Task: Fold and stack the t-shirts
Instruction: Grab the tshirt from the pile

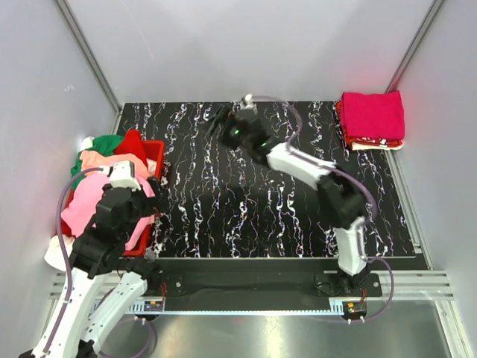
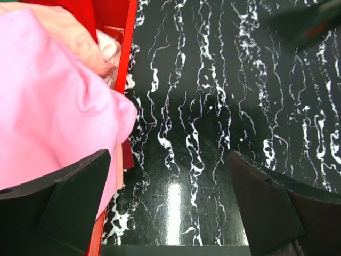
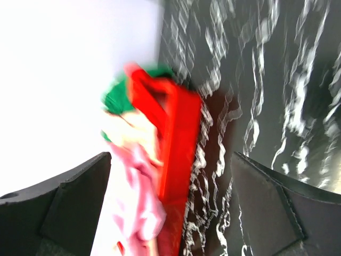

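Observation:
A heap of unfolded t-shirts fills the red crate [image 1: 157, 154] at the left: green [image 1: 104, 143], red [image 1: 133, 142], salmon [image 1: 104, 160], light pink [image 1: 86, 201]. A folded stack with a magenta shirt [image 1: 373, 115] on top lies at the back right. My left gripper [image 1: 153, 200] is open and empty at the crate's right wall; in the left wrist view [image 2: 170, 202] the pink shirt [image 2: 48, 101] hangs beside its left finger. My right gripper [image 1: 222, 121] is open and empty above the back middle of the table; its blurred view [image 3: 170, 208] faces the crate [image 3: 178, 138].
The black marbled table top [image 1: 246, 201] lies between crate and stack. Grey walls close in on the left, back and right. White cloth [image 1: 56, 253] hangs outside the crate's near left corner. The right arm [image 1: 328, 186] stretches diagonally over the table's right half.

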Controlling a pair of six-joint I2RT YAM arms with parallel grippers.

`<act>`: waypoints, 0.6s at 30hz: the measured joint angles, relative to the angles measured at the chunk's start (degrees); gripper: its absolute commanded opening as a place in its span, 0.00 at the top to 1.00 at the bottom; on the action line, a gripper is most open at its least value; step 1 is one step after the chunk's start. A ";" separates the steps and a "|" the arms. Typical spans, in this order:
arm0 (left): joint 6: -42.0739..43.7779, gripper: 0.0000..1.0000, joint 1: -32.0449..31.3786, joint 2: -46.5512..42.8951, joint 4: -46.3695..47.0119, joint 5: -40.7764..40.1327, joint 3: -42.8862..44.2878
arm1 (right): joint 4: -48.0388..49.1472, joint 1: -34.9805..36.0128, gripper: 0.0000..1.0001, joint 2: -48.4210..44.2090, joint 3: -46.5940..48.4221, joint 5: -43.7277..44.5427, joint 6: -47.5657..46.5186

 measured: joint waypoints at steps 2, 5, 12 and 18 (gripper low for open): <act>0.04 0.01 -0.09 -0.44 0.42 0.20 0.00 | -5.33 -1.07 0.00 -7.32 0.31 2.12 -4.26; 0.02 0.01 -0.09 -1.51 0.42 0.22 0.00 | -14.21 0.85 0.00 -14.27 4.96 4.00 -10.69; -4.26 0.01 0.39 -4.33 -4.07 -10.38 0.17 | -26.97 16.68 0.00 -6.82 16.70 3.08 -19.43; -6.62 0.01 0.98 -15.98 -5.07 -17.64 0.20 | -35.12 27.21 0.03 8.52 23.87 0.02 -21.16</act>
